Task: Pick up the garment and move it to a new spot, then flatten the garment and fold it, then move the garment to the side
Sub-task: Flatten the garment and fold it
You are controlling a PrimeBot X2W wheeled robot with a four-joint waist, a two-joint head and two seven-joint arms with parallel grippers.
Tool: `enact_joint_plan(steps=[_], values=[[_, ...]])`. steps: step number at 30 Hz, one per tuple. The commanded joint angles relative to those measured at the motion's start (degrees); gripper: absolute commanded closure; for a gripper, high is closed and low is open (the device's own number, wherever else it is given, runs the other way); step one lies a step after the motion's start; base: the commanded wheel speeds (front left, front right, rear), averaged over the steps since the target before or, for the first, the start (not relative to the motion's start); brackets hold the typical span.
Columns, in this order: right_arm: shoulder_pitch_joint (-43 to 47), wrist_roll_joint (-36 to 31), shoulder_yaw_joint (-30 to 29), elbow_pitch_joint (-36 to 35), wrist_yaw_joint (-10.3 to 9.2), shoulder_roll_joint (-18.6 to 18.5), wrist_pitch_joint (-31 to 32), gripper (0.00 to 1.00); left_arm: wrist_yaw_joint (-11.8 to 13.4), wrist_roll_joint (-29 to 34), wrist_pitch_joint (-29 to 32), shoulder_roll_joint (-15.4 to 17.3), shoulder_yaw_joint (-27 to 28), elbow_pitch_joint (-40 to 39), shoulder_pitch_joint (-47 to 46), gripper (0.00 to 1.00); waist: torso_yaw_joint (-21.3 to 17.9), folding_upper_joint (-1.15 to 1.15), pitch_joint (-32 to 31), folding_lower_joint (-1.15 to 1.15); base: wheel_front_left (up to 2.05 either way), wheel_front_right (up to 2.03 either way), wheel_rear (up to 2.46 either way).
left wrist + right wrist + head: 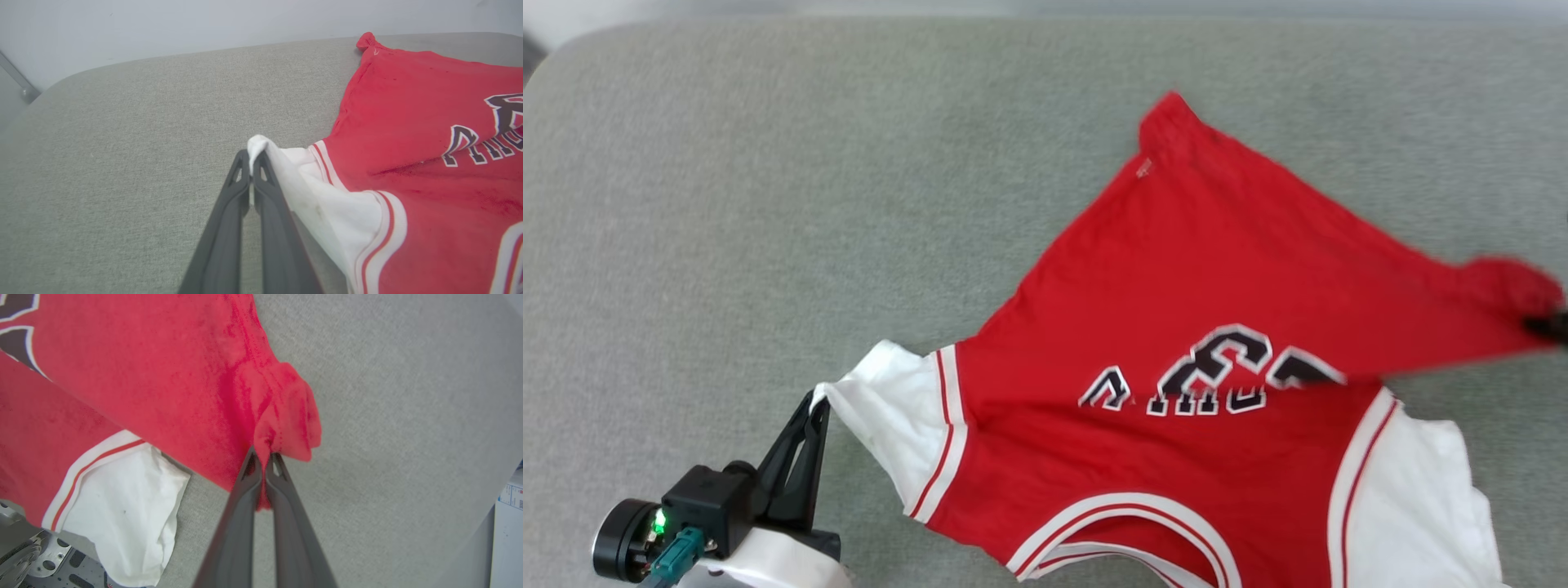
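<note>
You have garment (1176, 269) lying on grey padded surface (768, 204), centre to 5 o'clock in head view, collar at 6 o'clock edge. Your left gripper (818, 402), at 8 o'clock, fingers pinched together on tip of white sleeve (890, 408). Your right gripper (264, 455) clamped on bunched red hem corner (286, 412), at 3 o'clock edge of head view. Red fabric from that corner laps over part of lettering (1209, 371). Second sleeve (1421, 506) lies slack at 5 o'clock.

We record the left gripper (251, 157) clamped on the tip of the garment's (408, 134) white sleeve (327, 200), drawn taut over the grey table (122, 163), red body beyond.
</note>
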Motion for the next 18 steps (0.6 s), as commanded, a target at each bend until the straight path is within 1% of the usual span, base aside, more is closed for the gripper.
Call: enact_joint_plan(steps=[1, 4, 8, 12, 16, 17, 18], values=[[1.3, 0.5, -0.1, -0.3, -0.04, -0.2, -0.6, 1.00, 0.2, -0.1, -0.1, 0.3, 0.2, 0.0, 0.6, 1.00, -1.6, 0.00, -1.7, 0.01, 0.00, 0.00, 0.00], [9.1, 2.5, -0.8, -0.9, -0.04, -2.3, -4.8, 1.00, 0.3, -0.5, -0.1, 0.7, 0.4, 0.2, 1.6, 1.00, -2.4, 0.00, -2.7, 0.01, 0.00, 0.00, 0.00], [19.2, 4.2, -1.3, 0.2, -0.03, -3.1, -9.3, 1.00, 0.5, -0.7, -0.2, 0.9, 0.7, 0.2, 2.6, 1.00, -3.3, 0.00, -3.2, 0.01, 0.00, 0.00, 0.00], [28.0, 5.2, -1.1, 1.6, -0.04, -1.5, -12.3, 1.00, 0.3, -0.8, -0.2, 1.0, 0.9, 0.5, 2.9, 1.00, -3.7, 0.00, -3.3, 0.01, 0.00, 0.00, 0.00], [32.1, 5.4, -3.2, 3.6, -0.04, 0.9, -14.2, 1.00, 0.1, -0.7, -0.3, 1.1, 1.1, 0.9, 3.0, 1.00, -4.3, 0.00, -3.1, 0.01, 0.00, 0.00, 0.00], [32.2, 5.1, -4.0, 3.8, -0.05, 1.5, -14.5, 0.71, 0.1, -0.7, -0.3, 1.1, 1.1, 0.9, 2.9, 1.00, -4.4, 0.00, -3.1, 0.01, 0.00, 0.00, 0.00], [32.1, 4.9, -4.9, 3.8, -0.05, 1.9, -14.4, 0.01, 0.1, -0.7, -0.3, 1.1, 1.2, 1.0, 2.9, 1.00, -4.4, 0.00, -3.2, 0.01, 0.00, 0.00, 0.00]])
